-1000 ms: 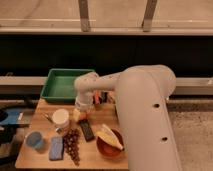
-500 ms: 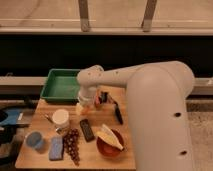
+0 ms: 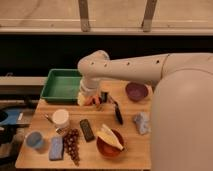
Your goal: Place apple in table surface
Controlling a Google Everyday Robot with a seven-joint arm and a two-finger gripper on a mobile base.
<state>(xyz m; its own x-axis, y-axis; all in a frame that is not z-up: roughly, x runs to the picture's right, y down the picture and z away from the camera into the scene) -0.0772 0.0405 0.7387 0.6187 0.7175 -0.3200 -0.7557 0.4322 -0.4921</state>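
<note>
My gripper (image 3: 93,98) hangs from the white wrist over the back middle of the wooden table surface (image 3: 136,152), just right of the green tray. It is shut by the apple (image 3: 85,99), a small orange-yellow fruit. The apple shows at the fingertips, touching the tabletop or clear of it; I cannot tell which. The wrist hides the apple's top. One dark object (image 3: 103,96) shows to the right of the fruit.
A green tray (image 3: 56,93) stands at the back left and a purple bowl (image 3: 136,91) at the back right. A black utensil (image 3: 118,113), grey cloth (image 3: 141,123), orange bowl (image 3: 110,144), dark bar (image 3: 87,130), grapes (image 3: 73,145), white cup (image 3: 61,119), blue cup (image 3: 34,140) and sponge (image 3: 56,148) crowd the front.
The arm has risen over the table's back middle and the view has drawn closer. The gripper stays shut beside the tray.
</note>
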